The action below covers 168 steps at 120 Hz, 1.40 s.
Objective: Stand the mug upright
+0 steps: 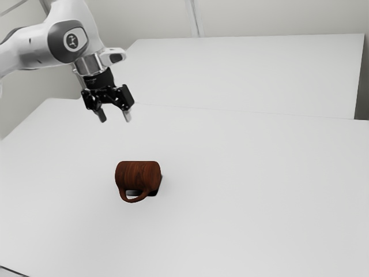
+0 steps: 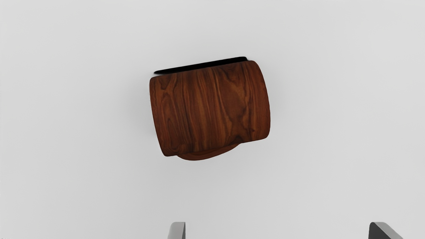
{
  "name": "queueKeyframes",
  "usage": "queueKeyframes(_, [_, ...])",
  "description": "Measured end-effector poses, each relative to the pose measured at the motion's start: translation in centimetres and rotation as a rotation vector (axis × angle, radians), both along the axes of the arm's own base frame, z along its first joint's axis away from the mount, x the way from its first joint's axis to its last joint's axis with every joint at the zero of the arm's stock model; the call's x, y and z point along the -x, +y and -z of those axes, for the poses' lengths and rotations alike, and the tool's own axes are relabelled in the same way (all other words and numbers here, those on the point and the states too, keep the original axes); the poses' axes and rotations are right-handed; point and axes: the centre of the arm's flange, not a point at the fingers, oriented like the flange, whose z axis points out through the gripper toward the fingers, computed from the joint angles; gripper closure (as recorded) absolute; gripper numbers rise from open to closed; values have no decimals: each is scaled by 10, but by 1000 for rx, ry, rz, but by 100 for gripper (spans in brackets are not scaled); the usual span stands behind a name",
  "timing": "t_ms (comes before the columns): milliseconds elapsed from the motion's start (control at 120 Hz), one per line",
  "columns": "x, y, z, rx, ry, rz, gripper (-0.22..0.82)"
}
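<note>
Plainly, the dark reddish-brown, wood-grained mug (image 1: 138,173) lies on its side on the smooth white table (image 1: 242,196), so it is not upright as the task wants it. Its curved handle of the same brown (image 1: 134,199) juts from the flank that faces the exterior camera; in the wrist view it peeps out from beneath the body, on the side nearer the fingers (image 2: 177,230). Which end is the mouth, neither view settles.

The black two-finger pincer (image 1: 115,118) is open, its fingers well apart with nothing between them, raised above the table and clear of the mug.

As for handling, the wood look suggests something stiff and fairly light, unlikely to dent under a firm squeeze, though the material is a guess. The rounded wall may prove slippery and could roll if pushed from one side; the handle would probably check that roll one way.

The best hold is likely across the barrel, one finger on either flank, near an end and away from the handle. The mug's length runs roughly along the line joining the fingers, so such a hold would call for about a quarter turn of the pincer.
</note>
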Motion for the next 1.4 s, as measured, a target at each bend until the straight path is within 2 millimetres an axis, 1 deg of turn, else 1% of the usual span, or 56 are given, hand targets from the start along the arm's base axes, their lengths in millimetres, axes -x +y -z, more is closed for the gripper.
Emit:
queueKeyframes(108, [-1,26,3,4,3,-35,0])
queueKeyframes(233, [2,65,12,15,15,-96,0])
queueKeyframes(375, [13,107,41,48,35,-169,0])
queueKeyframes(433, [18,119,52,63,35,-191,0])
queueKeyframes(492, [22,127,64,82,34,-205,0])
queueKeyframes(583, [26,131,78,113,20,-215,0])
queueKeyframes(692, [26,128,90,142,1,-206,0])
queueKeyframes(800, [26,120,102,169,-18,-187,0])
queueKeyframes(967, [28,102,124,218,-35,-160,0])
queueKeyframes(1017, [30,97,132,238,-36,-155,0])
queueKeyframes(1142, [33,92,148,282,-49,-151,0])
queueKeyframes(1208, [35,94,154,303,-59,-155,0])
queueKeyframes(1267, [35,100,158,318,-71,-162,0])
queueKeyframes(1400, [38,124,169,349,-90,-193,0])
